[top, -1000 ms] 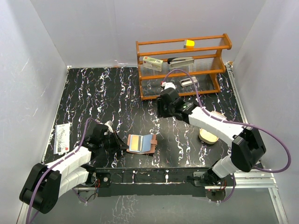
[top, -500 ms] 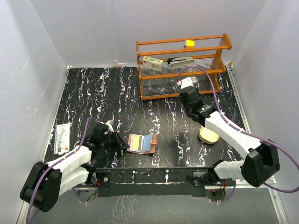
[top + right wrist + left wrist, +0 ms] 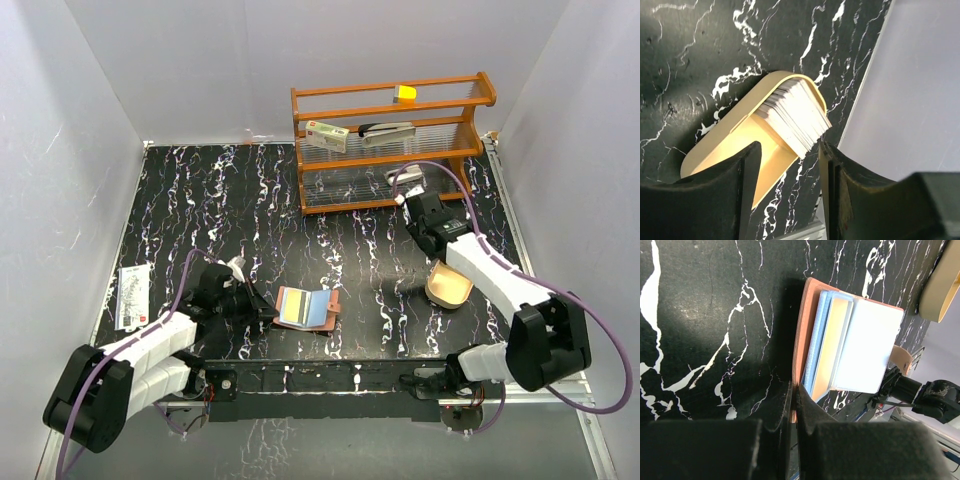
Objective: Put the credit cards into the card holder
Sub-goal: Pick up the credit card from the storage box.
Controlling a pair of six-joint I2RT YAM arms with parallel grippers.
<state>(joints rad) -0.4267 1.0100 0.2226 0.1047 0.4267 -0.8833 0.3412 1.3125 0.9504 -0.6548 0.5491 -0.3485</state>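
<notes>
**Left clamps the holder, right hangs over the tray**

The left end effector (image 3: 795,390) is clenched on one thin edge of the card holder (image 3: 807,330), which lies open on the desk (image 3: 200,200) near the front, right at the fingertips. Tucked in the holder are the credit cards (image 3: 832,347): a light blue one and a tan one on it, with a pale glossy sleeve page folded open beside them. On the other side, the right end effector (image 3: 788,150) is partly open and holds nothing. It hangs above the tan oval tray (image 3: 725,150) — a fanned stack of thin pale cards (image 3: 795,120) leans in one end of that tray.
</notes>
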